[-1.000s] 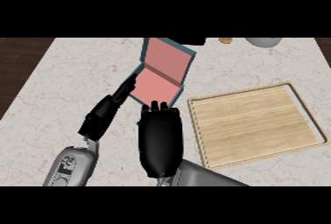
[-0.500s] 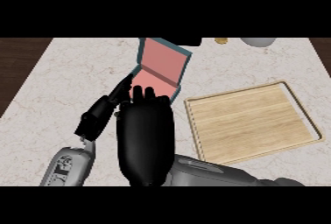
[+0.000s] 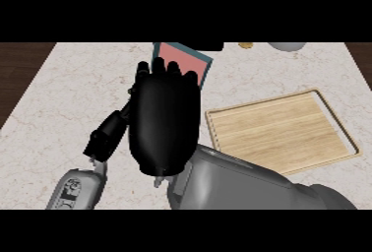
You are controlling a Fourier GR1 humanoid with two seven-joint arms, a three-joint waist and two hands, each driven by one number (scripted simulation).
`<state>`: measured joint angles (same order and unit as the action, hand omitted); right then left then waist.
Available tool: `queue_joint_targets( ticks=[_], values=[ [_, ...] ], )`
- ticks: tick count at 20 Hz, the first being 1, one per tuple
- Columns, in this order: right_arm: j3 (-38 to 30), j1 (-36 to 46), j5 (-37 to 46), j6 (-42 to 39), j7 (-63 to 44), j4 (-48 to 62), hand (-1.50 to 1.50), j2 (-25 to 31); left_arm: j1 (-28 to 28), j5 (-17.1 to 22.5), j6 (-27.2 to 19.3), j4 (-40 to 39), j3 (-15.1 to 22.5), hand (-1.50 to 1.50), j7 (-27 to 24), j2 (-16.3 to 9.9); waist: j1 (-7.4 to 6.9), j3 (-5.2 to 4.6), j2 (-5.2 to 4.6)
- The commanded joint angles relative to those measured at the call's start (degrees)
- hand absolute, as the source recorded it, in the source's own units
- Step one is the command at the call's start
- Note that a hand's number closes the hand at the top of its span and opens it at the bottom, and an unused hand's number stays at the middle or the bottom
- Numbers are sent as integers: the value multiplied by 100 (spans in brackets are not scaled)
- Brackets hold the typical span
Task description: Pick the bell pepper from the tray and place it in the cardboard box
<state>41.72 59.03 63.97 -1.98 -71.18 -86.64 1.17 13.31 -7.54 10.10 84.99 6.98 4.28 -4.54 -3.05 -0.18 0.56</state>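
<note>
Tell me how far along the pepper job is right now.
The wooden tray is bare, so the pepper has left it. The right hand hangs with fingers bent down, over the cardboard box, hiding most of its inside. No pepper shows; whether it lies in the box cannot be told.

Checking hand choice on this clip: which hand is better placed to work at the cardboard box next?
Right, probably. The right hand hovers over the cardboard box's near end, while the left hand sits lower beside it, partly hidden. The tray shows no bell pepper. Whether the right hand holds it is hidden.
</note>
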Motion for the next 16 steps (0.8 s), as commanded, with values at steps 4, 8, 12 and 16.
queue_joint_targets(
  ticks=[4, 8, 12, 16],
  values=[
    [-521, 713, -312, 223, -1325, 661, 150, -111, -59, 46, 87, 145, -57, 0, -45, -101, -12, 2, -56],
    [-764, 808, -286, 662, -1095, 1122, 150, -112, 278, 47, 30, 192, -101, 0, 382, -41, 43, 9, -80],
    [-1093, 1060, -282, 606, -950, 1708, 150, -112, -127, -6, -35, 428, 74, 0, 194, 77, -2, 9, -57],
    [-1148, 1025, -152, 816, -650, 2286, 150, -113, -236, -39, -8, 253, -51, 0, -21, -68, 87, 9, -80]
  ],
)
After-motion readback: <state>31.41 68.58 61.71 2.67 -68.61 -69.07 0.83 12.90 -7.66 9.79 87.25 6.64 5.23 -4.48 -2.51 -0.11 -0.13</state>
